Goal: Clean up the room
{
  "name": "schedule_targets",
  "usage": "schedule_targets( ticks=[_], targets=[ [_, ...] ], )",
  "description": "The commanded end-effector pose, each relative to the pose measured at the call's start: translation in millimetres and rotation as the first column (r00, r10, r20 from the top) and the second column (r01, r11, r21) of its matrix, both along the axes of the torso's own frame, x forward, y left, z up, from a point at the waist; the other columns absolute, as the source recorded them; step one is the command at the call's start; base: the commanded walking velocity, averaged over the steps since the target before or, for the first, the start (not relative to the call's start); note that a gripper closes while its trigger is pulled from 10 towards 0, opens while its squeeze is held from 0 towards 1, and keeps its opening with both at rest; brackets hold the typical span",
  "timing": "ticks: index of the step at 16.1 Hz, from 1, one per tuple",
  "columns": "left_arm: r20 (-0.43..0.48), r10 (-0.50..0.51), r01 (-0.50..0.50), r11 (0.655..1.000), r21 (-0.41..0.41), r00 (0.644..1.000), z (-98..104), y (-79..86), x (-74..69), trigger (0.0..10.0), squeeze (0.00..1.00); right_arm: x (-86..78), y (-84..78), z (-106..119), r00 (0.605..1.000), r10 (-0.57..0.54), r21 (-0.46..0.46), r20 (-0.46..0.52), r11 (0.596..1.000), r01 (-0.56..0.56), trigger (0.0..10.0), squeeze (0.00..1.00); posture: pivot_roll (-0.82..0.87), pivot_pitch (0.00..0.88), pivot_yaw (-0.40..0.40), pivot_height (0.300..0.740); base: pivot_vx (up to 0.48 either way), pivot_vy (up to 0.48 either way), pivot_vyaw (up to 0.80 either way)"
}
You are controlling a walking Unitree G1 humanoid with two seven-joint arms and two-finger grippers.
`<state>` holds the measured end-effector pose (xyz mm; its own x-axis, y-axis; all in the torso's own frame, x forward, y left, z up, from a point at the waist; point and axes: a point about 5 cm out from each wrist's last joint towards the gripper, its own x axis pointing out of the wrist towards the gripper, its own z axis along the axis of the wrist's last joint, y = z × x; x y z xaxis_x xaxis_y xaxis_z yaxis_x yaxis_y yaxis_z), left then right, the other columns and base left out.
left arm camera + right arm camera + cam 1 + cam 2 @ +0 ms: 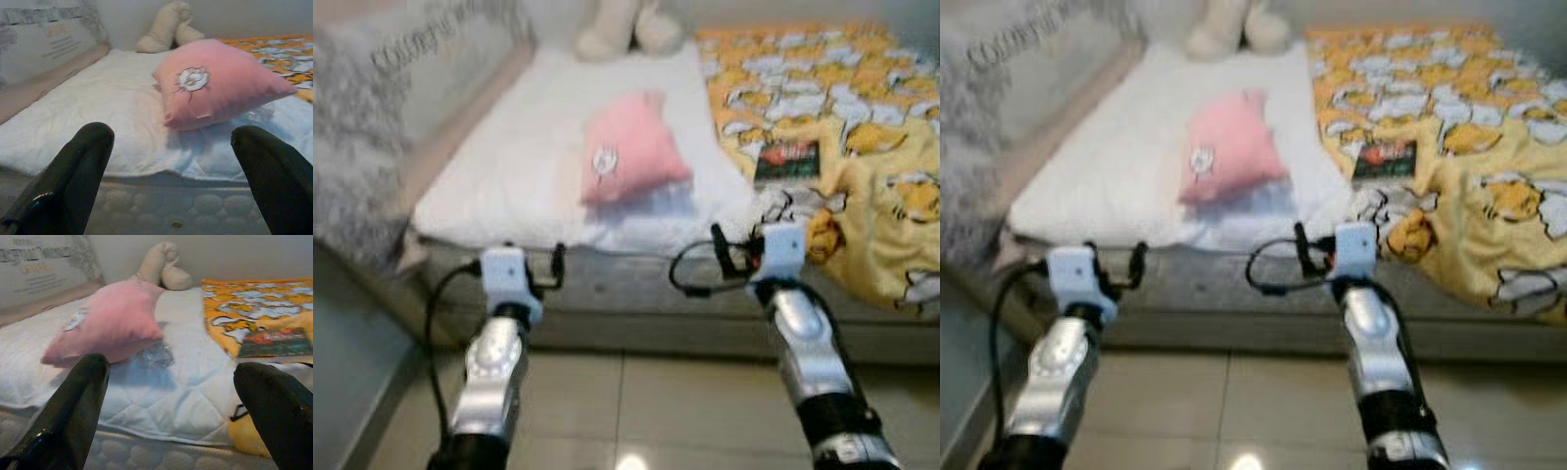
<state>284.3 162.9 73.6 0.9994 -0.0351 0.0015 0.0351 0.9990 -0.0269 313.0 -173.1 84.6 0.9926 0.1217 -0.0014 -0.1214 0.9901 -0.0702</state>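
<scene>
While both arms reach fwd over tile floor, my left gripper [171, 166] & right gripper [171, 406] gape wide, empty, short of mattress edge. Soft pink square cushion [628, 149] w/ white flower patch lies mid white quilted mattress [509, 157]; writing on big grey cushion too blurred to read. Dark book [786, 163] rests on yellow cartoon blanket [862, 117].

Soft, even indoor light; both eye views are blurred throughout. A glare spot shines on the floor tiles [631, 460]. The pink pillow [220, 83] beyond the fingers casts a faint shadow.

A low mattress [607, 284] stands on a glossy tiled floor [656, 411], seemingly against a pale wall [244, 17].
</scene>
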Motion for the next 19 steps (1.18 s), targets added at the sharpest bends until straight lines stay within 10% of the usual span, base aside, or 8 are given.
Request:
schedule_targets(
  ticks=[1, 13, 19],
  targets=[
    [0.007, 0.0, 0.0, 1.0, 0.017, 1.0, 3.0, 4.6, 2.2, 10.0, 0.0, 0.4, 4.7, -0.4, 1.0, 0.006, 0.004, 0.003, 1.0, -0.006, 10.0, 0.0, -0.17, 0.0, 0.116, 0.74, 0.48, 0.0, 0.0],
    [-0.01, -0.032, 0.032, 0.999, -0.002, 0.999, -0.7, -7.4, 0.1, 10.0, 0.0, -2.5, 11.0, -3.6, 0.998, 0.054, 0.005, -0.02, 0.999, -0.053, 10.0, 0.0, -0.16, 0.0, 0.11, 0.74, 0.479, 0.0, 0.1],
    [-0.08, -0.014, 0.007, 0.996, -0.088, 0.997, -13.8, -16.9, -1.8, 10.0, 0.0, 12.5, -9.9, 30.1, 0.996, 0.085, -0.146, 0.007, 0.986, -0.083, 10.0, 0.0, -0.2, 0.0, 0.029, 0.74, 0.073, 0.0, 0.08]
  ],
)
